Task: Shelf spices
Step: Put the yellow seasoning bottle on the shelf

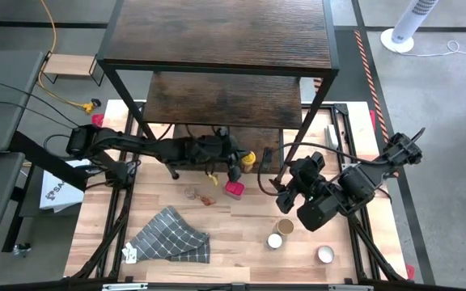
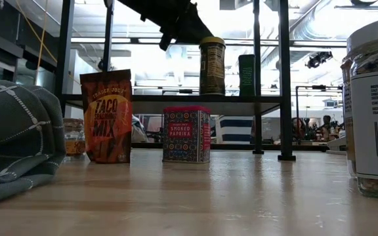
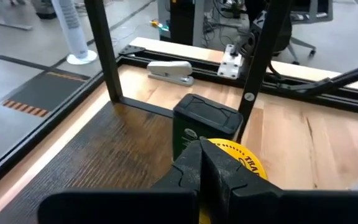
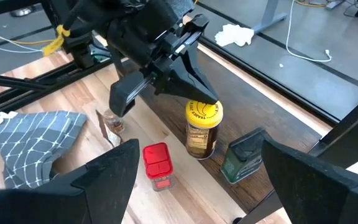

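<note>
My left gripper point(image 4: 204, 93) sits on yellow-lid jar point(image 4: 201, 129), fingers pressed together on lid top. Jar stands upright on lowest board of shelf point(image 1: 217, 36), green tin point(image 4: 242, 157) just beside it. Red paprika tin point(image 2: 186, 134) and taco mix pouch point(image 2: 108, 116) stand on table point(image 1: 233, 234). My right gripper point(image 4: 197, 177) hangs wide open, holding nothing.

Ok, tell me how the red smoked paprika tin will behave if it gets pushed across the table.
The smoked paprika tin looks square-sided and flat-based, so it should slide, not roll. It appears squat, so tipping seems unlikely. Metal walls probably make it stiff, and likely light for its size. The taco mix pouch stands close beside it and might get knocked.
</note>
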